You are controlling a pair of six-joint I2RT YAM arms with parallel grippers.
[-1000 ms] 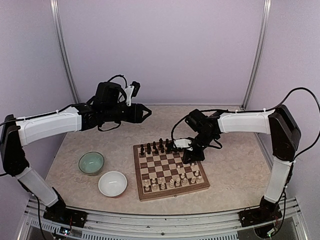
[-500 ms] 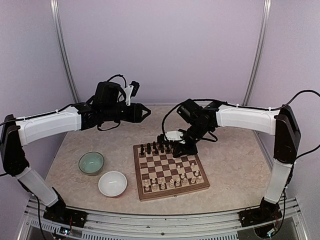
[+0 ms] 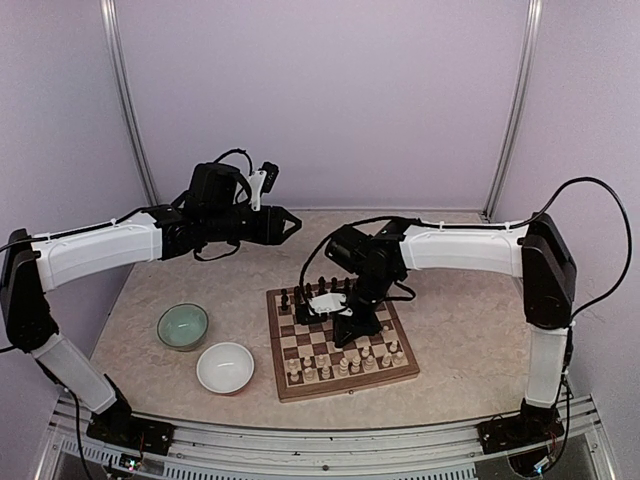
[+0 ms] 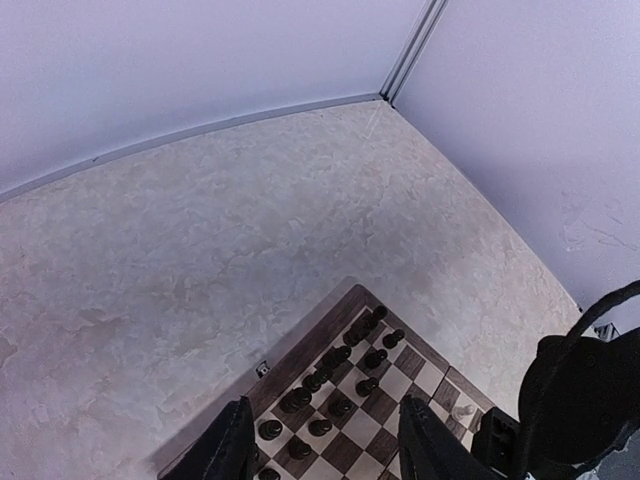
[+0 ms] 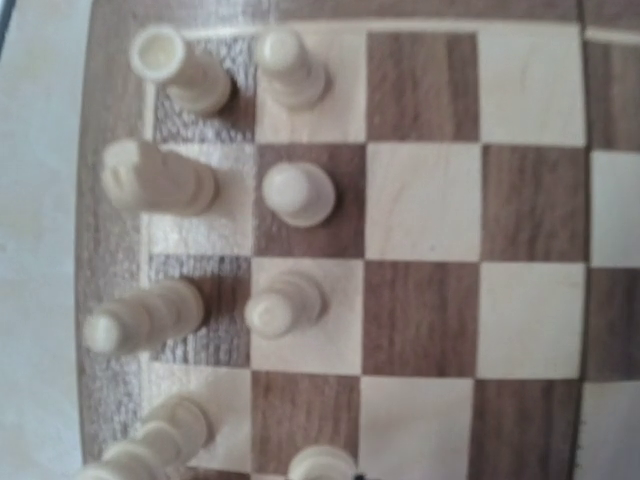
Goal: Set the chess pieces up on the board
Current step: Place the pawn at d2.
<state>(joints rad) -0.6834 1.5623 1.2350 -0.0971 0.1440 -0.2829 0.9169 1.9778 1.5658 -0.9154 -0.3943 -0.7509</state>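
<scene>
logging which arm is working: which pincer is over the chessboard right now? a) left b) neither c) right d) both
c: in the top view the right pincer hangs low over the middle of the board, while the left pincer is held up beyond its far left corner, jaws open.
</scene>
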